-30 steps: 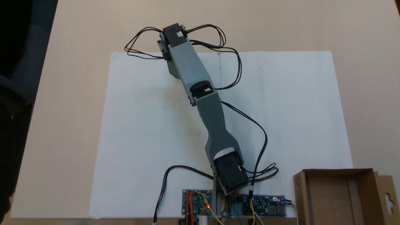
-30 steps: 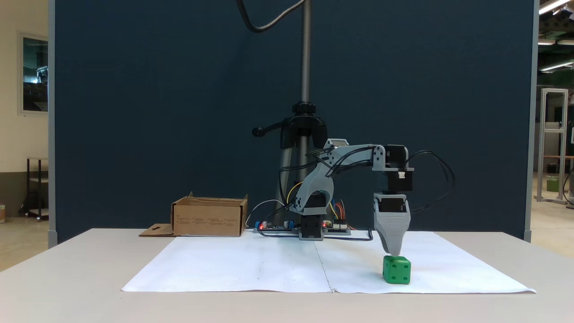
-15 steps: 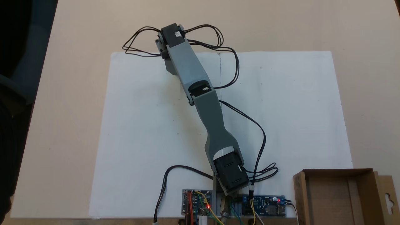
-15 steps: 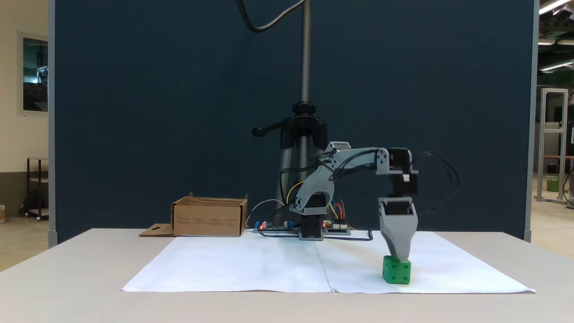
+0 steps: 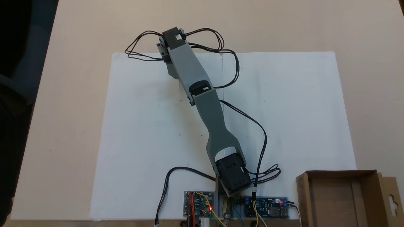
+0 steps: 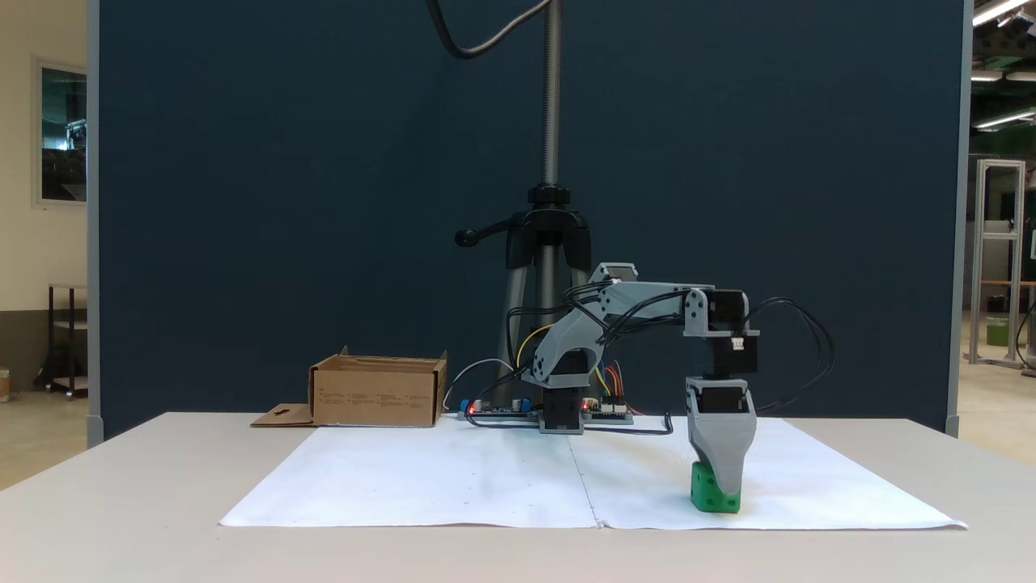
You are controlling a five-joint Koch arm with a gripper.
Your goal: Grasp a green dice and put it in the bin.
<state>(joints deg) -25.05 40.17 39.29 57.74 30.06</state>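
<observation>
The small bright green dice [image 6: 706,495] with rounded edges and sunken pips sits on the white paper sheet [image 6: 453,486] in the side-on fixed view, toward four o'clock of the frame. The grey printed gripper [image 6: 723,487] points down at a slant over it, its grey tip covering the dice's right half! The two fingers lie one behind the other from here, so I cannot tell whether they are spread or pinched on it. The dice rests flat on the paper, not lifted. Way over at nine o'clock stands the brown cardboard bin [image 6: 379,394] with low walls, well apart from the action.

Now the fixed view from above: the grey arm [image 5: 202,107] stretches from its base at six o'clock up toward eleven o'clock, hiding the dice and the fingers beneath its wrist. The bin [image 5: 366,174], with its keyhole-cutout flap, waits in the corner at four o'clock on the beige bench [image 5: 63,94], and what shows of its floor is bare.

My call: the reach looks done; the grip is unconfirmed, and the lift, the carry across the sheet and the drop are all still to come.
</observation>
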